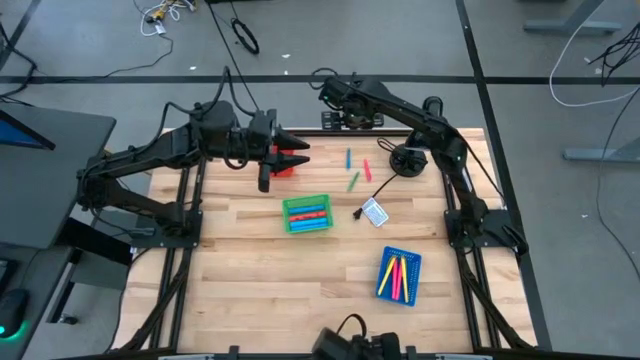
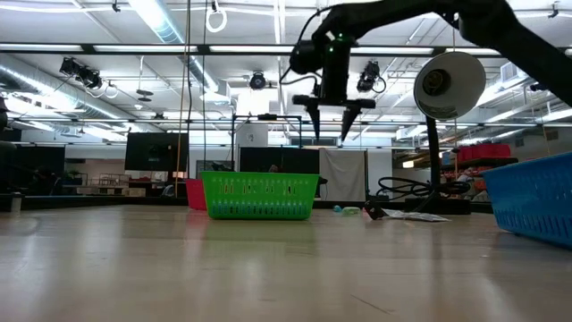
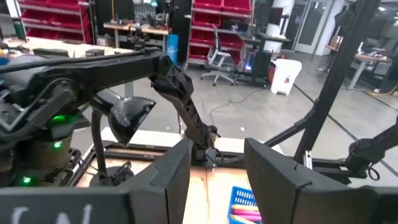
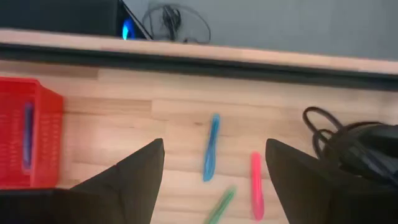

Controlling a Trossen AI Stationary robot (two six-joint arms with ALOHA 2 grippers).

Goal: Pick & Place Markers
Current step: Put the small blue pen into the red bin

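Observation:
Three loose markers lie flat on the table near its far edge: a blue one (image 4: 211, 148), a pink one (image 4: 256, 183) and a green one (image 4: 221, 205). They also show in the high view as blue marker (image 1: 348, 158), pink marker (image 1: 367, 170) and green marker (image 1: 353, 181). My right gripper (image 2: 330, 136) hangs open well above them, fingers pointing steeply down, touching nothing. My left gripper (image 1: 302, 155) is held level and open above the red tray (image 1: 283, 168), with nothing between its fingers (image 3: 168, 177).
A green tray (image 1: 306, 214) with markers sits mid-table. A blue tray (image 1: 399, 275) with markers stands near the front right. The red tray (image 4: 28, 140) holds a dark blue marker. A small card (image 1: 375, 212) and a black lamp (image 1: 408, 160) with its cord lie right of the loose markers.

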